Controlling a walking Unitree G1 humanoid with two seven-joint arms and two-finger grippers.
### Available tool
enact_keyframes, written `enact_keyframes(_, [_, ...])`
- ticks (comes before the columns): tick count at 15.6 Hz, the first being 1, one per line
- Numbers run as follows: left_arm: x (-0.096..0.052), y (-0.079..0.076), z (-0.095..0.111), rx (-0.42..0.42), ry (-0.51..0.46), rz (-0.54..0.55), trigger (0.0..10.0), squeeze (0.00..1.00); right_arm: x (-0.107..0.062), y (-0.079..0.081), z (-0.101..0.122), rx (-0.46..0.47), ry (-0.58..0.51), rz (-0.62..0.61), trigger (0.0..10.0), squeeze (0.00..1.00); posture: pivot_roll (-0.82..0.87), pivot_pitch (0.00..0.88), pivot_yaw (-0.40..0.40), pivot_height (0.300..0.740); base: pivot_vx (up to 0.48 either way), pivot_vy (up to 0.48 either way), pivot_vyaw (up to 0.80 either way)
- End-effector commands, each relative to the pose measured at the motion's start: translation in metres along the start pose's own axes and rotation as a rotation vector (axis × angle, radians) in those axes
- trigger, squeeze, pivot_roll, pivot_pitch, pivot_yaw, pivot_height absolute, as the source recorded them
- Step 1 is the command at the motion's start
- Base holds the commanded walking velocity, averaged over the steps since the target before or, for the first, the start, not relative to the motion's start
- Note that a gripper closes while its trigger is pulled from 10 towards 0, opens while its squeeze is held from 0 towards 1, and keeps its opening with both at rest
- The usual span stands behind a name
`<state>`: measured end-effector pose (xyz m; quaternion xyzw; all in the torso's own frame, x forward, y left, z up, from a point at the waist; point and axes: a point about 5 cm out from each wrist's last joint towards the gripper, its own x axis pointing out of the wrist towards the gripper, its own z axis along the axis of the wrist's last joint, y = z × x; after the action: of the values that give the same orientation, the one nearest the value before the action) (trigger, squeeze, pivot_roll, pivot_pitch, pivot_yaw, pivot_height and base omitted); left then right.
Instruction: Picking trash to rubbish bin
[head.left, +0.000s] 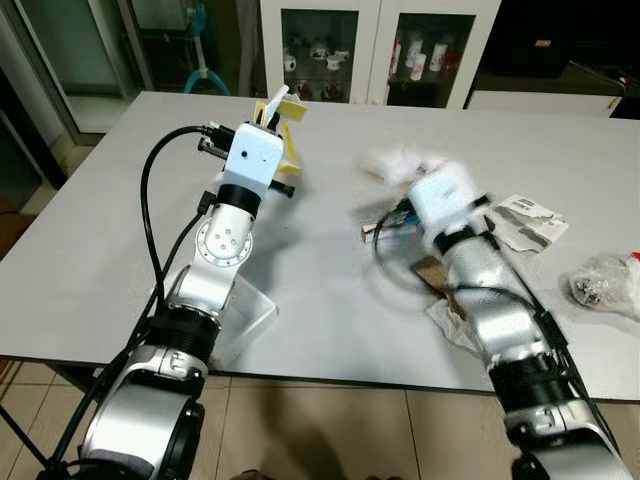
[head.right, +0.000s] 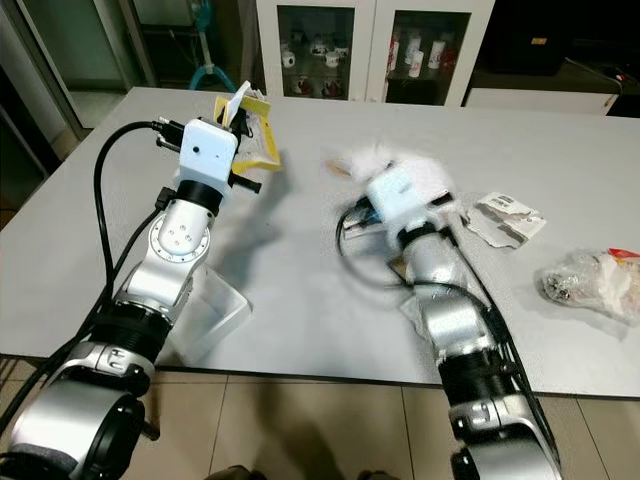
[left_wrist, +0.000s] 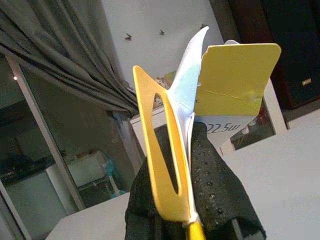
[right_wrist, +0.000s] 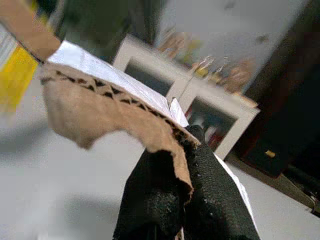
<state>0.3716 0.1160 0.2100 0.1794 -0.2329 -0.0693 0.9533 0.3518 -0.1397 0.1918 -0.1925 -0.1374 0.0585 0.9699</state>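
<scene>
My left gripper is shut on a yellow and white piece of packaging. In the left eye view it is held up over the far left part of the grey table, with the packaging sticking out past the wrist. My right gripper is shut on a torn scrap of brown cardboard backed with white paper. The right arm is blurred over the middle of the table, with white crumpled trash at its tip.
Torn white labels and a crumpled clear bag lie on the table's right side. A brown scrap lies beside the right forearm. A clear plastic piece sits at the near edge. A glass-door cabinet stands behind the table.
</scene>
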Motion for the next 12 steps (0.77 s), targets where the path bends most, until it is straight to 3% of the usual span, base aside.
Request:
enact_keyframes(1, [-0.001,-0.001,0.003,-0.032,-0.012,0.0,10.0,0.0,0.005,-0.016,0.018,0.071,-0.067,-0.079,10.0,0.0,-0.04,0.0,0.01,0.74,0.0,0.0,0.0])
enact_keyframes(3, [-0.009,-0.009,0.004,-0.103,-0.014,0.006,10.0,0.0,0.003,-0.023,0.018,0.193,-0.084,-0.134,10.0,0.0,-0.04,0.0,0.011,0.74,0.0,0.0,0.0])
enact_keyframes(6, [-0.02,-0.018,0.007,-0.158,-0.023,0.019,10.0,0.0,-0.006,-0.035,0.025,0.266,-0.134,-0.264,10.0,0.0,-0.03,0.0,0.009,0.74,0.0,0.0,0.0])
enact_keyframes(9, [-0.022,-0.013,0.001,-0.156,0.001,0.071,10.0,0.0,-0.014,-0.025,0.013,0.304,-0.076,-0.238,10.0,0.0,-0.03,0.0,0.012,0.74,0.0,0.0,0.0])
enact_keyframes(12, [-0.03,-0.002,0.002,-0.148,0.0,0.077,10.0,0.0,-0.021,-0.037,0.011,0.338,-0.069,-0.282,10.0,0.0,-0.05,0.0,0.015,0.74,0.0,0.0,0.0])
